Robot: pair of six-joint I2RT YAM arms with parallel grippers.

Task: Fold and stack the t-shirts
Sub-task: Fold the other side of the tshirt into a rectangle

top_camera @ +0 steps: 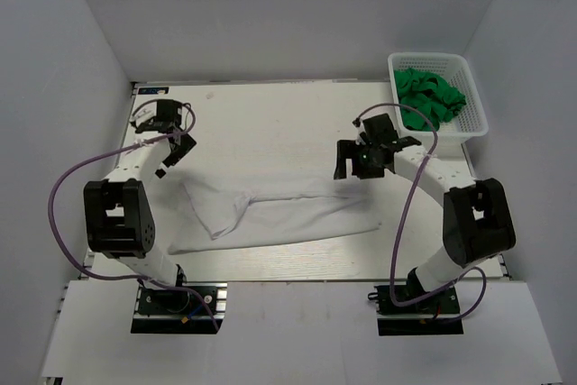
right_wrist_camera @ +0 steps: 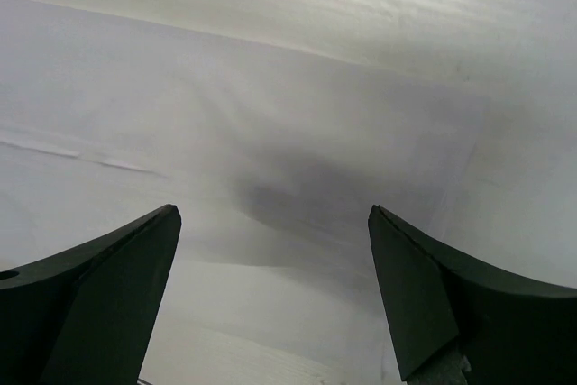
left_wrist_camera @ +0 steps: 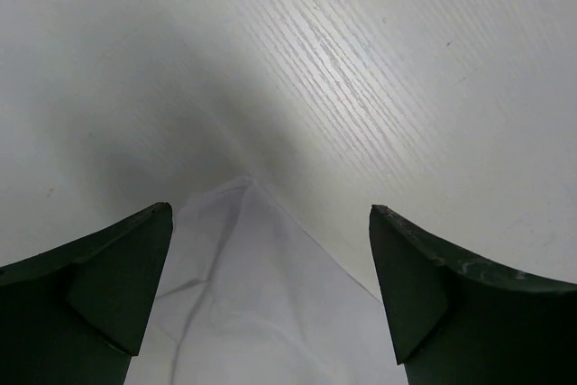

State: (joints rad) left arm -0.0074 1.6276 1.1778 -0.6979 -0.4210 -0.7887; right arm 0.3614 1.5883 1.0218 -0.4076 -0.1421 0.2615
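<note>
The white t-shirt (top_camera: 279,215) lies flat on the table as a long folded band, with one sleeve sticking up at its left end. My left gripper (top_camera: 171,156) is open and empty, hovering just beyond that sleeve tip. The left wrist view shows the gripper (left_wrist_camera: 270,210) with the cloth's pointed corner (left_wrist_camera: 261,295) between the open fingers. My right gripper (top_camera: 357,165) is open and empty above the band's upper right edge. In the right wrist view the gripper (right_wrist_camera: 272,210) is over the white cloth (right_wrist_camera: 225,114), apart from it. Green t-shirts (top_camera: 431,96) lie bunched in the basket.
The white lattice basket (top_camera: 478,125) stands at the back right corner of the table. White walls close in the table at the left, back and right. Purple cables loop off both arms.
</note>
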